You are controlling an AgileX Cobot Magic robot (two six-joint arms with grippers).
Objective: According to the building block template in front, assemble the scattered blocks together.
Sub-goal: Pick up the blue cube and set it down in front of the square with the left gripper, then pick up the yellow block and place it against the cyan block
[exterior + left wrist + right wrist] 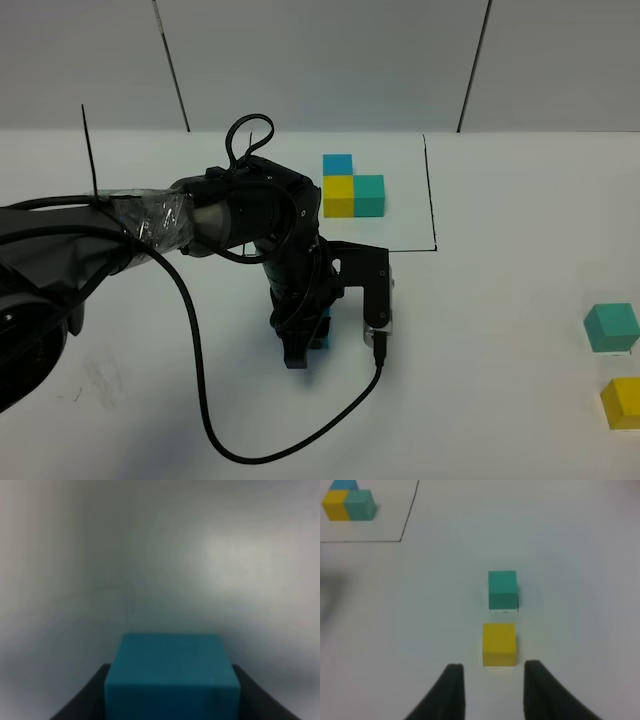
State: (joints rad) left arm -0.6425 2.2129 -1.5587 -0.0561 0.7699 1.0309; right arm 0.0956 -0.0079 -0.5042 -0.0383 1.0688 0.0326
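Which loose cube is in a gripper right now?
The sky-blue cube, clamped in the left gripper; the yellow cube and the teal cube sit free.

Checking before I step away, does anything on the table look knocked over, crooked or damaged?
Nothing stands out. The template sits inside its black frame, the teal cube and yellow cube rest flat at the right, and the left gripper grips the blue cube.

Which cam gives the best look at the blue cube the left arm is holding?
Left wrist. It shows the blue cube close up, clamped between the left fingers, with top and front face visible. Exterior high shows only a sliver of it under the left arm. Right wrist does not show it.
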